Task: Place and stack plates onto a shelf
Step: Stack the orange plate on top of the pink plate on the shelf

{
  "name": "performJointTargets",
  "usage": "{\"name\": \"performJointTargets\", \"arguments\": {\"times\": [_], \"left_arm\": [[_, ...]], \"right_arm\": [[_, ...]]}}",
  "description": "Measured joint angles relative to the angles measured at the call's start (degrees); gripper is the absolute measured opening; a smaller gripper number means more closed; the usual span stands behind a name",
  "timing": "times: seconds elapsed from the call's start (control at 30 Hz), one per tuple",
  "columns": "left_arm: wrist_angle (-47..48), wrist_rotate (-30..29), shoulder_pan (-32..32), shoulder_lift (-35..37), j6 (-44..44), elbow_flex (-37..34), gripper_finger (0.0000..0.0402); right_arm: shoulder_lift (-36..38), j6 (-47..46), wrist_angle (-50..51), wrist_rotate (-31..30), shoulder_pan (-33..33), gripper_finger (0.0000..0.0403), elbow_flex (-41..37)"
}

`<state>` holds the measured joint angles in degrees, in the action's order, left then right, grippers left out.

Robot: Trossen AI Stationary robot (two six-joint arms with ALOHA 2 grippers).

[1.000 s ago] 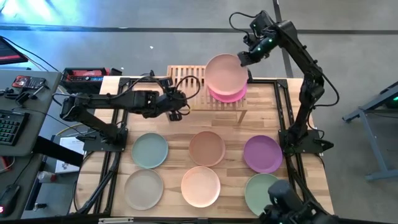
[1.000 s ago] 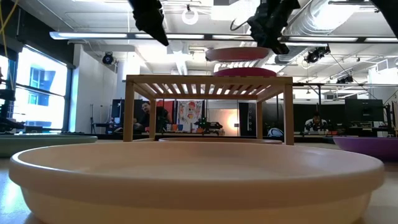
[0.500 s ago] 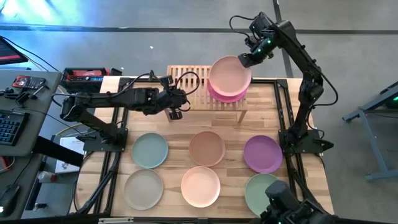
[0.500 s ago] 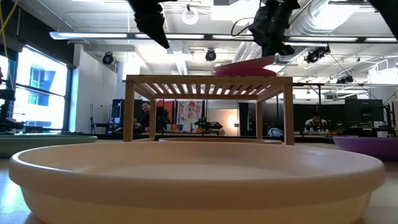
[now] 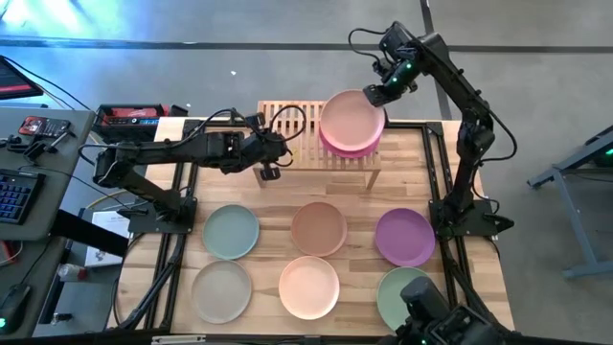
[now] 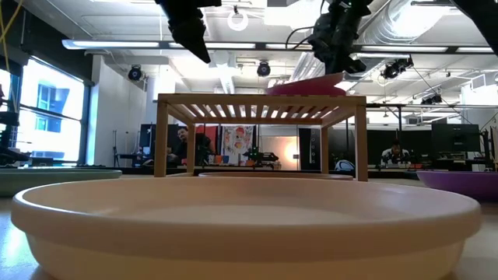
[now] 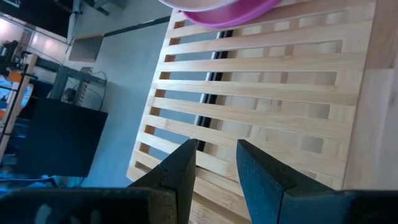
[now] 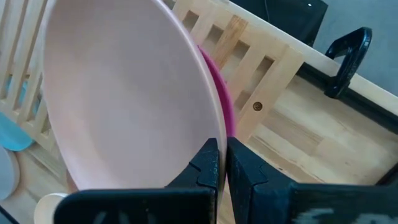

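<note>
The right end effector (image 5: 369,95) is clamping the far rim of a pink plate (image 5: 351,119), its fingers (image 8: 208,163) pinched together on the edge, and is holding it tilted over a magenta plate (image 5: 352,147) that is lying on the right half of the shelf (image 5: 287,120); in the low view the pink plate's (image 6: 307,82) lower side is meeting the magenta one while the gripped side is sitting higher. The left end effector (image 5: 269,172) is hanging over the shelf's left front corner, its fingers (image 7: 180,171) standing slightly apart with nothing between them. Six more plates are lying in two rows on the desk (image 5: 412,153): sage (image 5: 231,231), brown (image 5: 319,228), purple (image 5: 404,237), grey-beige (image 5: 221,291), peach (image 5: 309,287) and green (image 5: 402,292).
</note>
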<state>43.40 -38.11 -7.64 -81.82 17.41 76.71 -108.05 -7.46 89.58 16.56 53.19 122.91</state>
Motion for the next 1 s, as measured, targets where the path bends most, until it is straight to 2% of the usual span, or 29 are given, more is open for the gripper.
{"name": "performJointTargets", "arguments": {"times": [0.23, 0.4, 0.8, 1.0], "left_arm": [[0.00, 0.00, 0.00, 0.00, 0.25, 0.00, 0.0106], [-0.02, -0.02, 0.00, 0.00, 0.77, 0.00, 0.0106], [-0.04, 0.00, 0.00, 0.00, 0.77, -0.02, 0.0106], [-0.02, -0.02, 0.00, 0.00, 0.77, 0.00, 0.0106]], "right_arm": [[0.00, 0.42, 0.39, 0.13, -1.27, 0.0000, 0.00], [0.00, 0.02, 0.39, -3.39, -2.28, 0.0000, 0.00], [0.00, 0.00, -0.13, -4.57, -3.47, 0.0001, 0.00], [0.00, 0.22, -0.67, -6.48, -3.50, 0.0030, 0.00]]}}
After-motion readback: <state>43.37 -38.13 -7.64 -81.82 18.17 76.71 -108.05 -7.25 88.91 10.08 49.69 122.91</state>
